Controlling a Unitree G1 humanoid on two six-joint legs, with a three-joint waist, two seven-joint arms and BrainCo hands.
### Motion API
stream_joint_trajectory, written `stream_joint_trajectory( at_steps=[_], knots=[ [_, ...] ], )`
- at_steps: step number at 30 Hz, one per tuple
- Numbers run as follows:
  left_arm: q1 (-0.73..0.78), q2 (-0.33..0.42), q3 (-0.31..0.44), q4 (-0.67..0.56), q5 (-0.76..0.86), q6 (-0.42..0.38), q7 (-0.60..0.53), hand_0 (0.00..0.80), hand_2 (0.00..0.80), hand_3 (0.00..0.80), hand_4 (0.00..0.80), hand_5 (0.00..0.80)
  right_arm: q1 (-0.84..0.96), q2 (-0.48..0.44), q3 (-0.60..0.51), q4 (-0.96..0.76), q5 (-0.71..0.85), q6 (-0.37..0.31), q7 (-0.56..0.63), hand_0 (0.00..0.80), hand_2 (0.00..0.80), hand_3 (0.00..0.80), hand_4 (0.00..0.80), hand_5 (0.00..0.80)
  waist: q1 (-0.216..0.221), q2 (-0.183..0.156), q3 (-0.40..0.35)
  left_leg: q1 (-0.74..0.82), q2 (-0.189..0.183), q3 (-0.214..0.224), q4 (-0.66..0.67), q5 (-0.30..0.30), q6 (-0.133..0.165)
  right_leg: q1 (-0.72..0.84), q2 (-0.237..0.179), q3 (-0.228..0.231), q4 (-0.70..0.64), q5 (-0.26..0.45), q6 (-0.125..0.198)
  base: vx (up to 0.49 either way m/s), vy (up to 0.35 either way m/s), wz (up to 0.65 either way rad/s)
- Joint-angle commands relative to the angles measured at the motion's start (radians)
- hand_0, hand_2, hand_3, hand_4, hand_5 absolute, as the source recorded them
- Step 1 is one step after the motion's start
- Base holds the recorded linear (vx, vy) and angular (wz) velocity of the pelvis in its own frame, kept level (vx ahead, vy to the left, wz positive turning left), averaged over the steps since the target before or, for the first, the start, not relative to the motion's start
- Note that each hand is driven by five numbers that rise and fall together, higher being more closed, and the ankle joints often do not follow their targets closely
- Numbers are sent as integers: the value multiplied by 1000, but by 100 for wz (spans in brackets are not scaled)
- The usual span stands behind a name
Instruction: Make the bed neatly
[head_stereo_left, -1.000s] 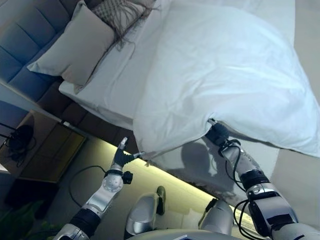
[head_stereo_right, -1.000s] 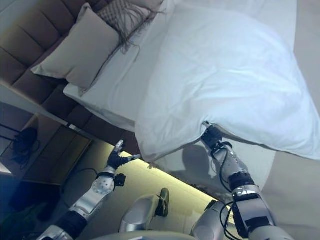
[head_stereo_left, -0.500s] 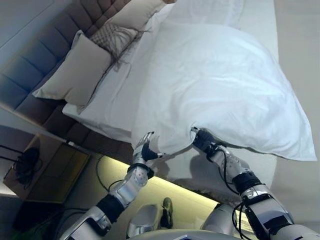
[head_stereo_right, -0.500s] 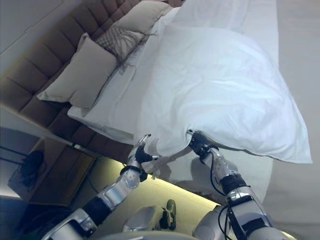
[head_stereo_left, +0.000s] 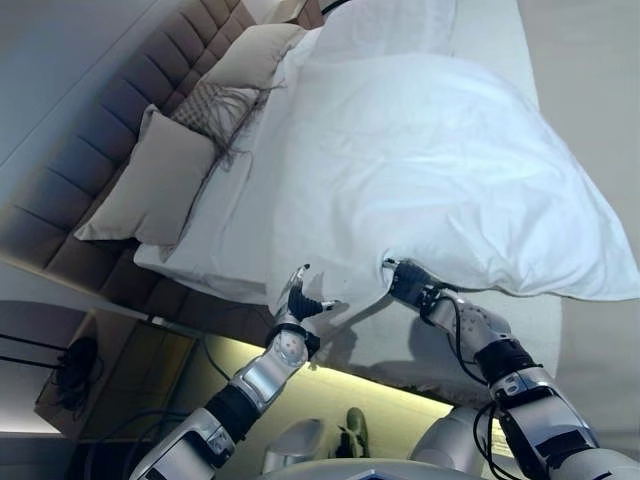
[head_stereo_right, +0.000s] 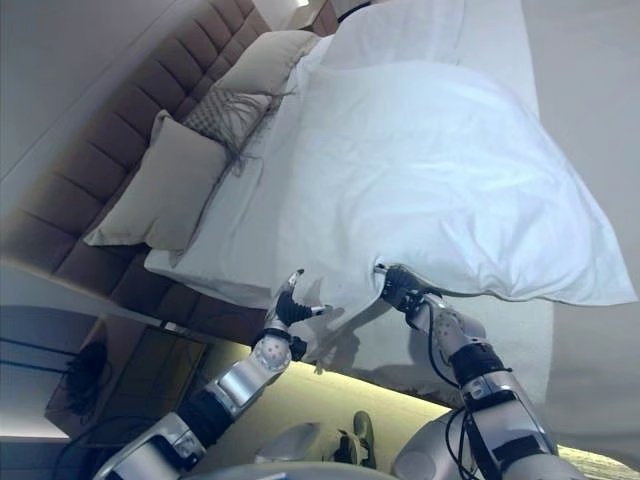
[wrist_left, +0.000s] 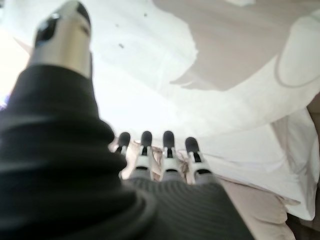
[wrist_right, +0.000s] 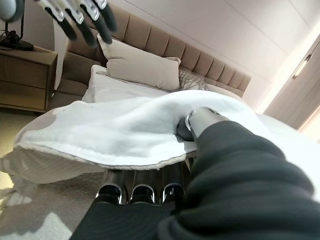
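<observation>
Since a second ago, the left hand (head_stereo_left: 300, 301) has moved from beside the bed to the duvet (head_stereo_left: 440, 170) edge, fingers straight, gripping nothing. Thumb and fingers of the right hand (head_stereo_left: 408, 282) pinch that edge, lifting it, probably for spreading. Three pillows (head_stereo_left: 150, 190) lean on the headboard (head_stereo_left: 90, 130).

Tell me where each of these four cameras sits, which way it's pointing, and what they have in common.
Left eye view: on the head, looking down at the bed; both arms reach in, left hand open by the white quilted duvet, right hand pinching its edge.
Right eye view: same scene from slightly aside, beige square pillow against the padded brown headboard.
Left wrist view: along the left hand's straight fingers at the duvet.
Right wrist view: along the right hand, duvet edge in its thumb, facing the headboard.
Shared: all four show the duvet.
</observation>
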Motion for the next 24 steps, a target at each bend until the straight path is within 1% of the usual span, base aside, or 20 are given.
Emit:
stream_joint_trajectory(
  at_steps=[1,3,5,6,8,10,14,17,20,24],
  knots=[
    [-33,-4,53,-14,-31,-42,22,0,0,0,0,0,-158,28,-41,-112,3,17,11,800,800,800,800,800,-6,-9,3,-66,104,-59,104,35,-15,87,-80,-7,-490,544,107,19,47,-4],
    [-30,3,56,-10,-41,-68,43,0,0,0,0,0,-160,25,-39,-134,17,26,-2,800,800,800,800,800,-4,-8,9,-75,111,-59,104,41,-21,74,-86,-5,-481,547,107,7,34,-7],
    [-34,8,64,-10,-74,-118,96,0,0,0,0,0,-164,20,-36,-154,34,35,-16,800,800,800,800,800,-3,-10,13,-83,119,-56,103,48,-26,55,-92,-3,-471,549,107,-25,8,-18],
    [-38,14,72,-19,-87,-138,129,0,0,0,0,0,-166,16,-32,-164,36,35,-19,800,800,800,800,800,-3,-13,18,-90,126,-48,100,53,-28,47,-93,-4,-469,549,108,-86,-21,-21],
    [-49,23,86,-32,-88,-168,162,0,0,0,0,0,-173,19,-25,-178,41,22,-28,800,800,800,800,800,2,-19,29,-109,137,-39,97,63,-30,32,-94,-10,-471,553,109,-148,-63,-10],
    [-66,36,102,-42,-78,-198,155,0,0,0,0,0,-190,26,-13,-178,52,-4,-42,800,800,800,800,800,11,-26,42,-130,147,-34,96,75,-31,21,-97,-17,-475,561,111,-165,-103,6],
    [-87,39,97,-42,-86,-190,104,0,0,0,0,0,-232,43,9,-153,63,-40,-73,800,800,800,800,800,27,-30,55,-143,146,-41,96,86,-28,22,-100,-28,-476,571,110,-67,-34,11],
    [-89,30,80,-34,-77,-206,63,0,0,0,0,0,-253,49,20,-142,73,-45,-80,800,800,800,800,800,32,-26,60,-140,143,-49,87,97,-27,26,-97,-30,-475,572,109,-8,4,2],
    [-82,17,58,-34,-40,-221,93,0,0,0,0,0,-256,53,28,-157,69,-43,-66,800,800,800,800,800,33,-26,65,-139,141,-52,77,104,-22,30,-90,-34,-482,574,107,-34,-18,1],
    [-86,29,49,-35,-29,-218,139,0,0,0,0,0,-241,68,58,-188,39,-77,-47,800,800,800,800,800,41,-46,64,-143,145,-56,72,105,-22,42,-82,-48,-502,578,110,-48,-103,0]
  ],
)
